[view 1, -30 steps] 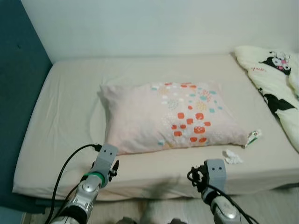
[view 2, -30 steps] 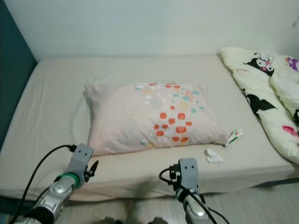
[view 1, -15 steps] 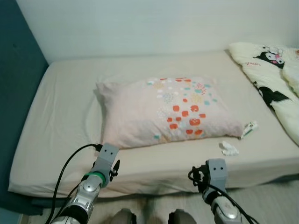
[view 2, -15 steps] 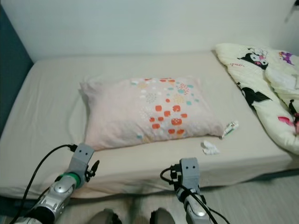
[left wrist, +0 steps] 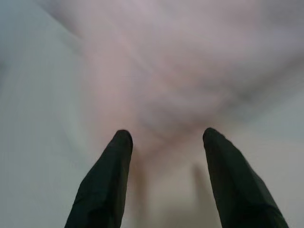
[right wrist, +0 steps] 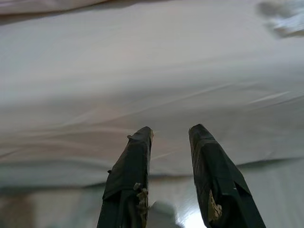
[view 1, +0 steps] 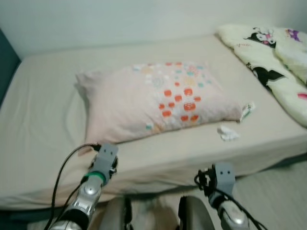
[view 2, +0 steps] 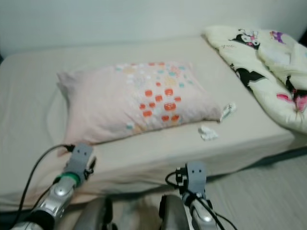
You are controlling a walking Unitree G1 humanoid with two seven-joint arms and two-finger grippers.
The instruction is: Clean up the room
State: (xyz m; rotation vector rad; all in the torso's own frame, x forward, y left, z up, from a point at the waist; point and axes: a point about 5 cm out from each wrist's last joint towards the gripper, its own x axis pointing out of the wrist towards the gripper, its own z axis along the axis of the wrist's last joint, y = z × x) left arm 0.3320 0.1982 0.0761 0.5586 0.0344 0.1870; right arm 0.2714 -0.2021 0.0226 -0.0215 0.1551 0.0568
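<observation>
A pink pillow [view 1: 153, 98] with red and teal dots lies mid-bed on the beige sheet [view 1: 43, 110]. A crumpled white tissue [view 1: 228, 133] rests near the bed's front edge, right of the pillow, and a small white-and-green tube [view 1: 246, 111] sits at the pillow's right corner. My left arm [view 1: 101, 165] is held low before the bed; its gripper [left wrist: 164, 135] is open, aimed at the pillow [left wrist: 166, 61]. My right arm [view 1: 219, 178] is low too; its gripper [right wrist: 171, 130] is open and empty, facing the mattress edge, with the tissue [right wrist: 285, 19] blurred beyond.
A cream cartoon-print blanket [view 1: 273, 62] is heaped on the bed's right end. A white wall [view 1: 120, 19] runs behind the bed. Pale floor [view 1: 278, 191] shows at the lower right. My own grey legs [view 1: 192, 215] stand close to the bed's front edge.
The whole picture has shifted: the camera swung right and tilted down, and my legs now show more at the bottom. Both arms have moved lower. Nothing on the bed has moved.
</observation>
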